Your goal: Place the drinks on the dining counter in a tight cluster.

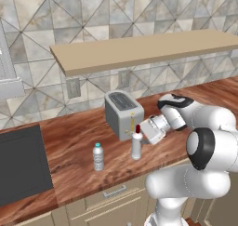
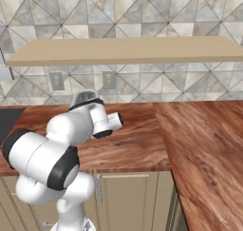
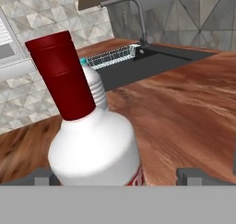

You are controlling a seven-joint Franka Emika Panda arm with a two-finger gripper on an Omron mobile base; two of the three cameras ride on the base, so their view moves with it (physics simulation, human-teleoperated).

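A slim white bottle with a red cap [image 1: 136, 146] stands upright on the reddish-brown counter in front of the toaster. My gripper [image 1: 140, 133] reaches in from the right at its neck height, open. In the hand view the white bottle [image 3: 94, 149] is close up between my two fingertips [image 3: 42, 175], which stand wide apart on either side of it. A small clear bottle with a blue cap [image 1: 98, 156] stands to the left of the white one, and its ribbed top [image 3: 95, 84] peeks out behind the red cap. The dining counter [image 2: 209, 149] stretches toward the camera at the right.
A silver toaster [image 1: 122, 112] sits just behind the white bottle. A dark cooktop [image 1: 21, 167] lies at the left. A pale wall shelf [image 1: 139, 48] hangs above. In the hand view a dark sink [image 3: 152, 61], a faucet [image 3: 136, 11] and a dish rack [image 3: 110, 58] lie beyond.
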